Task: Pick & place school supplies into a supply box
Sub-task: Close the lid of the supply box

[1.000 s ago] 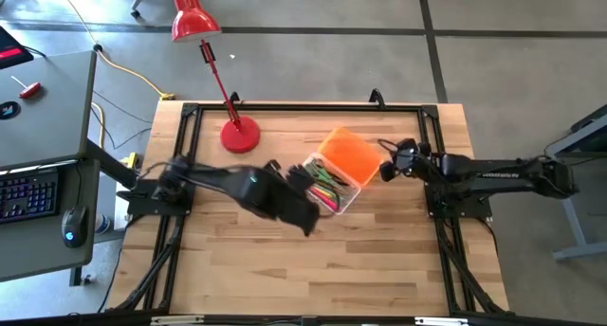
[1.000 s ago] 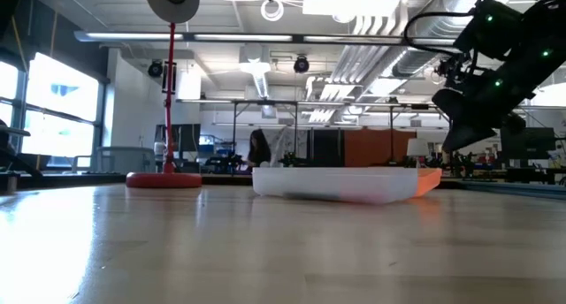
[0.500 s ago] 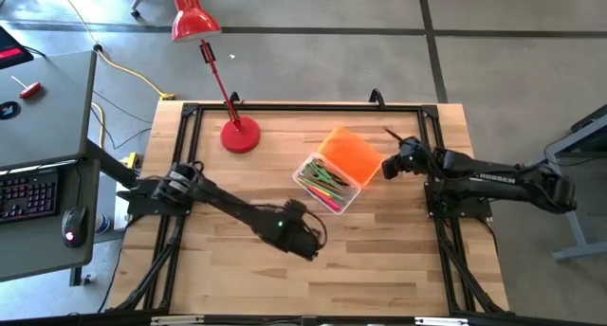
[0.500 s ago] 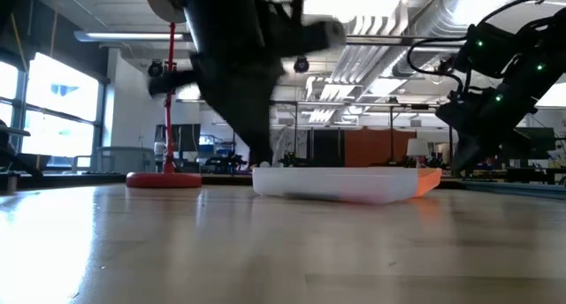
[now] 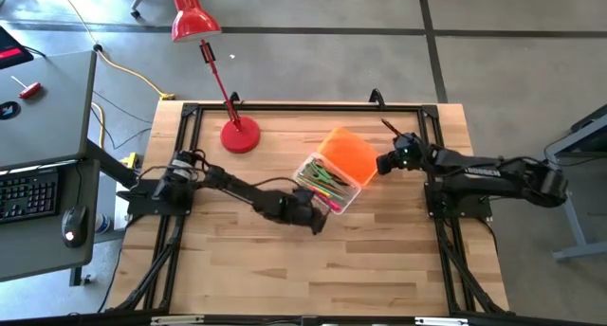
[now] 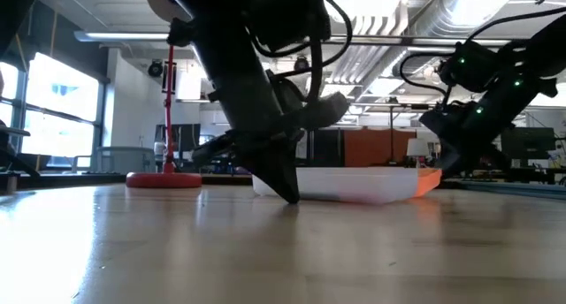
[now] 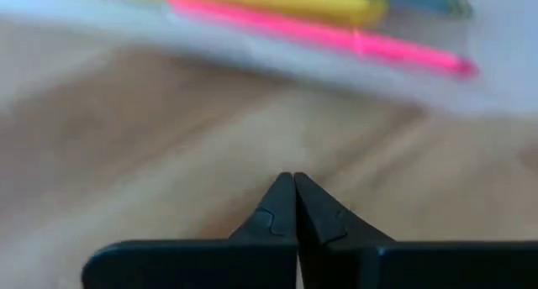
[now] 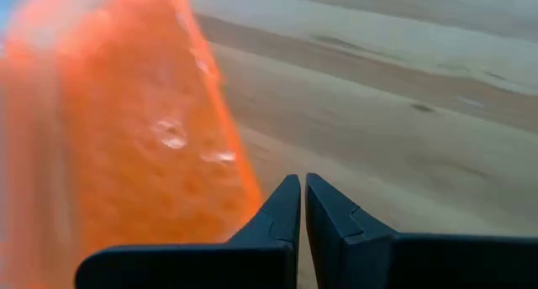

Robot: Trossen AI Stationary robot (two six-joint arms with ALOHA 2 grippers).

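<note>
Left tool [image 7: 293, 181] pinched closed beside supply box [image 5: 327, 184], right tool [image 8: 303, 181] closed at orange lid [image 5: 349, 155], no legible writing

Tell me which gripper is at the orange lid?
The right gripper, shut, beside the orange lid. The left gripper, also shut, sits at the clear box end with the pens.

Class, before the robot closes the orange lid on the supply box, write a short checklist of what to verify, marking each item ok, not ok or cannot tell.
1. Pencils and pens lie inside the box: ok.
2. Lid open, off the contents: ok.
3. Left gripper shut, empty, on the table beside the box: ok.
4. Right gripper shut, at the lid's edge: ok.
5. Lid touched by right gripper: cannot tell.
6. Red lamp clear of the box: ok.
</note>
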